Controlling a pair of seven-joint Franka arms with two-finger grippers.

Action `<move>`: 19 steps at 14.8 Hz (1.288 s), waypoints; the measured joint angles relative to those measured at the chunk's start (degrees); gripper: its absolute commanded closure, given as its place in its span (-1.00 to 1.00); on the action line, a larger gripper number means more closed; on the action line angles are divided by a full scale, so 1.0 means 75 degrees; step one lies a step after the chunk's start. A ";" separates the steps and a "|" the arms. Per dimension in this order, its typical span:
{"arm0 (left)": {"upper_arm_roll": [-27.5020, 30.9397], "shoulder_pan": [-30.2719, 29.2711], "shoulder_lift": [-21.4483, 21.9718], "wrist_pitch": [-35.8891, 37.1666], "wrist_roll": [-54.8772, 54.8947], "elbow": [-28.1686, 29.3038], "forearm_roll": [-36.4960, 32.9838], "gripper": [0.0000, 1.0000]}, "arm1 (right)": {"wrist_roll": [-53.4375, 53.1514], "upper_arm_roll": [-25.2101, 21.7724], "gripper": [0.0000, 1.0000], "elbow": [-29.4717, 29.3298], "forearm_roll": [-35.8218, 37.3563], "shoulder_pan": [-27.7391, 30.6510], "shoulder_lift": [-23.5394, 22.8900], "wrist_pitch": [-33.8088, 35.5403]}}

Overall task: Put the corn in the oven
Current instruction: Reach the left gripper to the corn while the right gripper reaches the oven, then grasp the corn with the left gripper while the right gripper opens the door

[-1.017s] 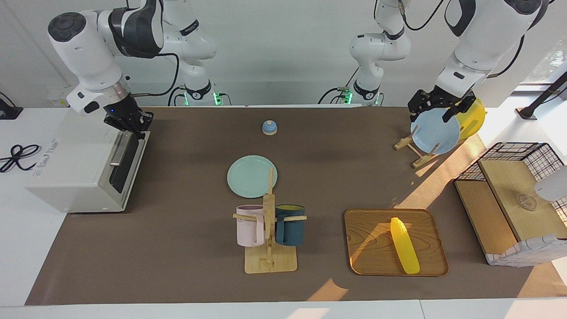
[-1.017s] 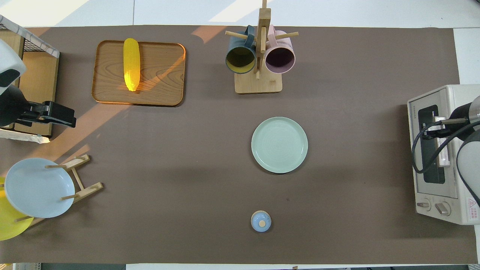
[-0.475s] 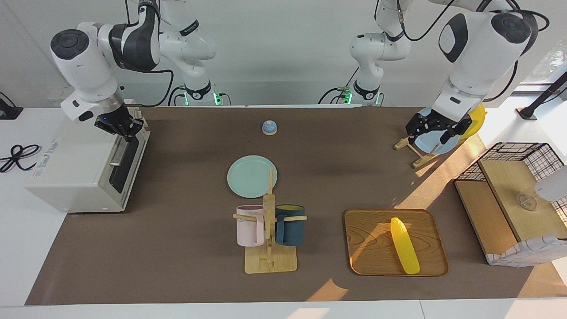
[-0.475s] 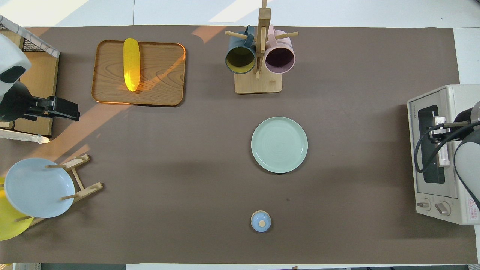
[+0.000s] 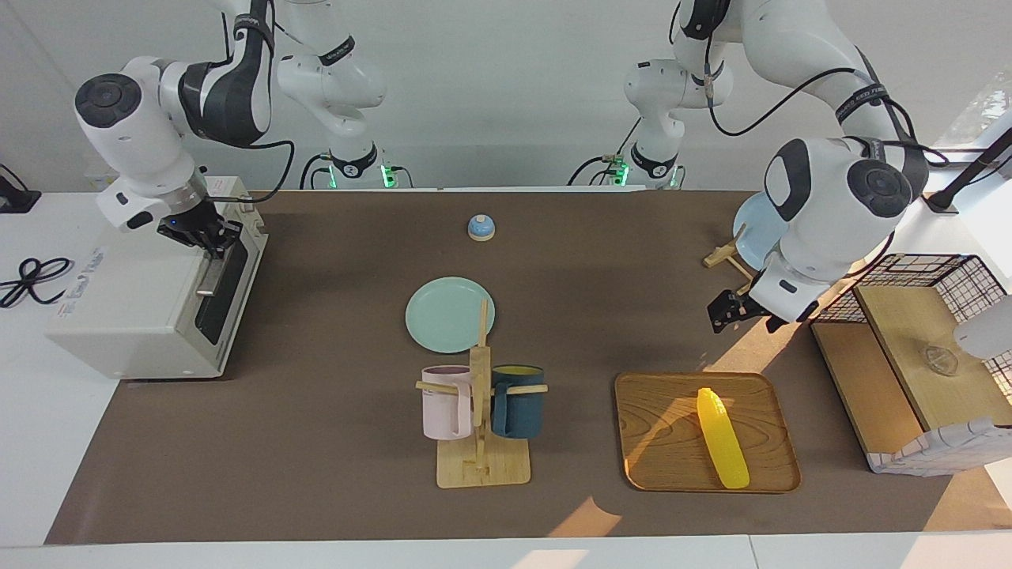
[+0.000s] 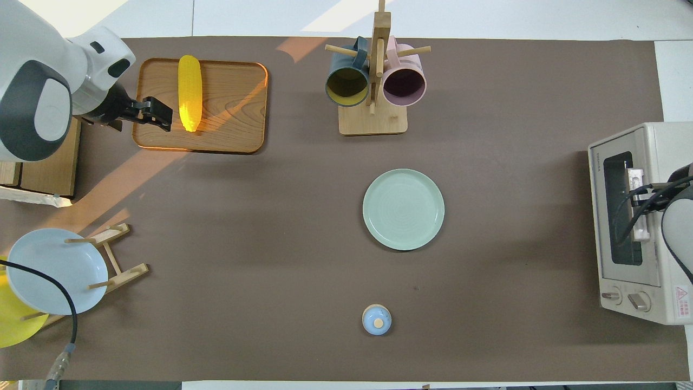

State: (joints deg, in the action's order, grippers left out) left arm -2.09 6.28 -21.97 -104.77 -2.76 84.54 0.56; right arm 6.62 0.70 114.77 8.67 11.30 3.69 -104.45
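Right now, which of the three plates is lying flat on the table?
The pale green plate, flat on the mat in the middle of the table. The light blue plate and the yellow plate stand on edge in the wooden rack.

The corn [image 5: 722,437] looks like smooth, glossy yellow plastic, lying on a grained wooden tray [image 5: 662,442]. My worktop [image 5: 316,442] wears a matt brown covering. The oven [image 5: 134,304] is off-white painted metal with a dark glass door.

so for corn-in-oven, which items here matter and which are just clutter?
In play:
- corn, lying on the wooden tray
- oven, door closed
- left end effector, above the mat by the tray
- right end effector, at the oven's door

Clutter:
- green plate
- mug rack
- plate stand
- mesh basket
- blue knob
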 measured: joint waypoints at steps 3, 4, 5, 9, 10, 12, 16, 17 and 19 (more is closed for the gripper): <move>-0.0023 0.0071 -0.0630 -0.0306 -0.0009 -0.0433 0.0000 -1.00 | 0.0050 0.0005 1.00 0.0104 0.0000 0.0038 0.0000 -0.0091; -0.0023 0.0102 -0.0921 -0.0413 -0.0013 -0.0680 0.0000 -1.00 | 0.0050 0.0006 1.00 0.0126 0.0001 0.0038 0.0011 -0.0118; -0.0024 0.0133 -0.1226 -0.0599 -0.0018 -0.0914 0.0000 -1.00 | 0.0050 0.0008 1.00 0.0159 0.0001 0.0038 0.0029 -0.0158; -0.0010 0.0135 -0.2166 -0.1753 -0.0021 -0.1364 -0.0005 -1.00 | 0.0048 0.0090 1.00 0.0323 -0.0003 -0.0019 0.0114 -0.0301; -0.0004 0.0121 -0.2281 -0.1941 -0.0022 -0.1414 -0.0006 -1.00 | 0.0023 0.0109 1.00 0.0411 -0.0009 -0.0076 0.0156 -0.0378; 0.0013 0.0111 -0.2397 -0.2273 -0.0021 -0.1483 -0.0035 -1.00 | -0.0083 0.0158 1.00 0.0650 -0.0069 -0.0206 0.0264 -0.0615; 0.0012 0.0115 -0.2514 -0.2628 0.0030 -0.1482 -0.0155 -1.00 | -0.0596 0.0254 1.00 0.1255 -0.0583 -0.0683 0.0229 -0.1332; 0.0012 0.0114 -0.2547 -0.2695 0.0131 -0.1482 -0.0174 -1.00 | -0.0760 0.0292 1.00 0.1419 -0.0709 -0.0810 0.0118 -0.1600; 0.0010 0.0116 -0.2645 -0.2831 0.0304 -0.1480 -0.0181 -1.00 | -0.1075 0.0330 1.00 0.1742 -0.0746 -0.1019 -0.0171 -0.2322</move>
State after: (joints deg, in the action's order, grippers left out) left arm -2.02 7.15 -41.81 -126.00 -0.48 73.44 -0.79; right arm -1.45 3.17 127.83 3.08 3.65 2.40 -121.87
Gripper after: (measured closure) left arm 0.000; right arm 0.991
